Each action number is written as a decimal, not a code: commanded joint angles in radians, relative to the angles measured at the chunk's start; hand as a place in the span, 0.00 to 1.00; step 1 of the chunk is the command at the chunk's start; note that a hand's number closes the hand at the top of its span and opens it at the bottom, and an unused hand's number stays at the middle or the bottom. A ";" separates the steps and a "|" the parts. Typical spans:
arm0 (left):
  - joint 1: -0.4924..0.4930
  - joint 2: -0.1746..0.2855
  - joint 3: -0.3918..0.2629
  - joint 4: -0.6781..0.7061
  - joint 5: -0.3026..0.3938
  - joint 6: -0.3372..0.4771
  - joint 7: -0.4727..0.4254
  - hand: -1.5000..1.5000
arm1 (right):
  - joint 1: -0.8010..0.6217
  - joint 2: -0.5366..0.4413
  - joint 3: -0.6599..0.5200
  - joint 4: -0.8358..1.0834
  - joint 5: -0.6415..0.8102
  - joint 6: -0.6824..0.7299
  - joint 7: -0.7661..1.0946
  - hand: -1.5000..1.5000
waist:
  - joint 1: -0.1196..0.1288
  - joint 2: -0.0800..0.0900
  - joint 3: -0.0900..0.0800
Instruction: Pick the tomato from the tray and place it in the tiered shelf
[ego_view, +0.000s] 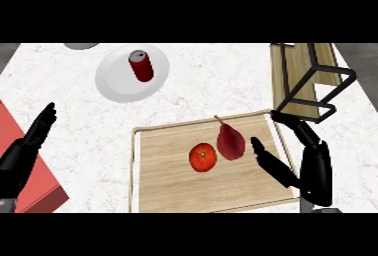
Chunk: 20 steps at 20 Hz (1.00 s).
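Note:
A red tomato (203, 157) lies near the middle of a wooden tray (170, 185). Right beside it, touching or nearly so, lies a dark red pear-shaped fruit (230, 141) with a stem pointing up. My right hand (308, 167) hovers over the tray's right side, open, thumb stretched toward the fruits and fingers along the tray's right rim, a short gap from the pear-shaped fruit. The tiered shelf (306, 80), wooden boards in a black frame, stands at the upper right. At the left edge my left hand (29, 140) rests open, fingers up.
A white plate (122, 82) with a red can (141, 65) standing on it sits at the upper middle. A red block (29, 175) lies at the left edge under my left arm. A grey object (80, 46) peeks in at the top.

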 joint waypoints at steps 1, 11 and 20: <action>-0.084 -0.049 -0.060 0.058 -0.025 -0.041 0.015 0.50 | 0.073 0.146 0.167 0.069 0.187 -0.179 -0.113 0.00 | 0.024 0.011 -0.015; -0.061 -0.046 -0.066 0.064 -0.053 -0.035 0.019 0.50 | 0.269 0.169 0.239 -0.023 0.824 -0.159 0.200 0.00 | 0.003 0.002 -0.023; -0.057 -0.030 -0.056 0.031 -0.046 -0.036 0.033 0.50 | 0.349 0.170 0.320 -0.110 1.235 0.139 0.624 0.00 | -0.004 0.004 -0.025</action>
